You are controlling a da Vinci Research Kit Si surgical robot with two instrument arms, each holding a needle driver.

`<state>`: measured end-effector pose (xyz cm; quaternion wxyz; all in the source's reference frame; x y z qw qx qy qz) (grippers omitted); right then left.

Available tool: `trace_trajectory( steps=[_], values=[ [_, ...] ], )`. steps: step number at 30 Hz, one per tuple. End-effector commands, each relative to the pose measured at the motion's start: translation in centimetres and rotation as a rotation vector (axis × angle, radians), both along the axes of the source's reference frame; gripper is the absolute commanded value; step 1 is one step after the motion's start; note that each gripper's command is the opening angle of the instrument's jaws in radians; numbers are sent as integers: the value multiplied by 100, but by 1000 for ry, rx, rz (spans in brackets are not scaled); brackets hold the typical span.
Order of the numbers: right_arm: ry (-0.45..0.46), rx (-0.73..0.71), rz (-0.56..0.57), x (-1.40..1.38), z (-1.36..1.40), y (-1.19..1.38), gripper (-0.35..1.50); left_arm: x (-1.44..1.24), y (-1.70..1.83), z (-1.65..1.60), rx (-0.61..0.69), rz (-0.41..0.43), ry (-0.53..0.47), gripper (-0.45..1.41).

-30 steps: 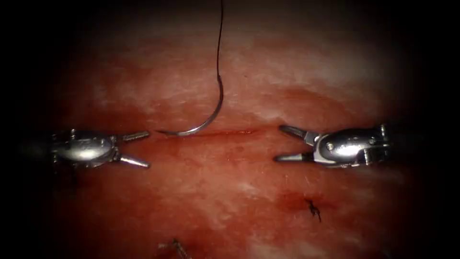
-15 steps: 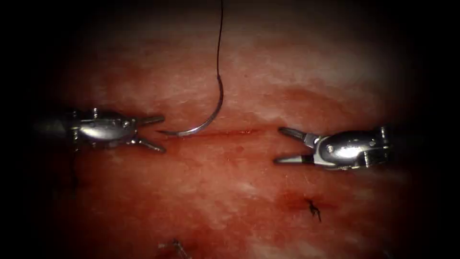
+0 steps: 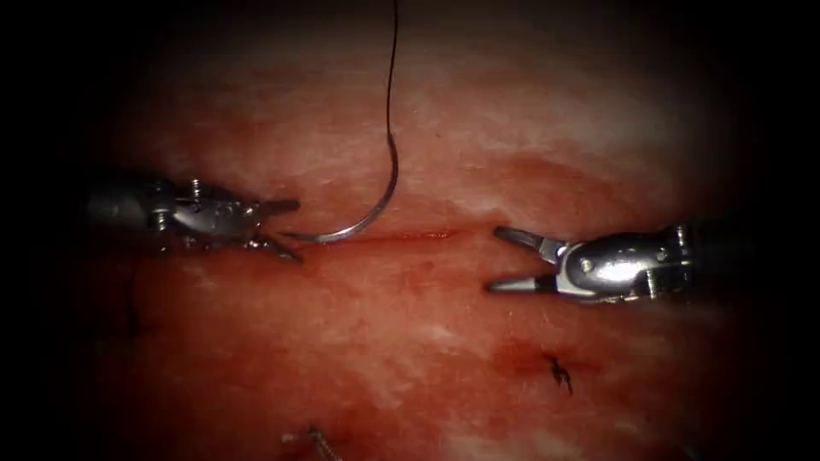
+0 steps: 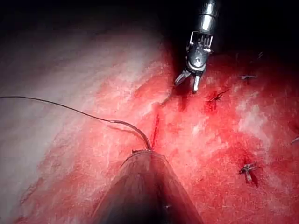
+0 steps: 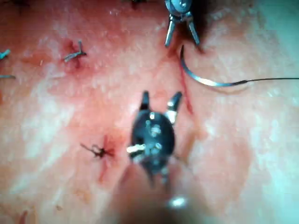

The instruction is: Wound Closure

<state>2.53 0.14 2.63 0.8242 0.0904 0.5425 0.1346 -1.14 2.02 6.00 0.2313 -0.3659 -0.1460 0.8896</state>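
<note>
Nearest, 2 small dark cut ends of thread [image 3: 559,371] sit knotted in the wet red pork tissue [image 3: 410,341]. Beyond them the right steel hand [image 3: 502,259] stands wide and empty, right of the thin dark cut [image 3: 401,235]. Opposite, the left steel hand [image 3: 290,229] is spread wide, empty, at the point of the curved silver needle [image 3: 376,205], which lies free on the tissue. Stiff, slick and light, it probably grips best mid-curve. Farthest, its limp dark thread [image 3: 392,68] trails away.
</note>
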Motion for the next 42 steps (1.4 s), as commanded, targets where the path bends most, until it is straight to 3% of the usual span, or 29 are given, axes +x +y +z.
trace_trajectory(
  steps=[1, 9, 14, 16, 19, 20, 28, 30, 36, 42],
  values=[
    [0, 2, -2, 3, 5, -7, 57, -6, -5, 7, 3, 3, 1, 50],
    [0, 2, -1, 5, 4, -8, 57, -7, -5, 27, -1, 16, 13, 48],
    [-1, 2, 0, 7, 4, -8, 57, -6, -6, 44, -3, 32, 32, 36],
    [0, 2, 0, 7, 4, -8, 57, -6, -8, 47, -3, 35, 33, 23],
    [-1, 2, 0, 7, 4, -8, 57, -5, -8, 47, 5, 43, 19, -38],
    [-1, 2, 0, 8, 4, -8, 57, -5, -9, 46, 8, 46, 14, -45],
    [0, 30, 12, 12, 3, -9, 56, -2, -12, 23, 1, 68, -8, -45],
    [-6, 93, 42, 14, 4, -10, 39, -2, -15, 15, -14, 71, -16, -45],
    [0, 315, 188, 31, 10, -5, 25, -8, -29, -5, -135, 107, -23, -45],
    [67, 475, 270, 49, 13, 13, 46, -6, -40, -20, -272, 113, -10, -45]
  ],
)
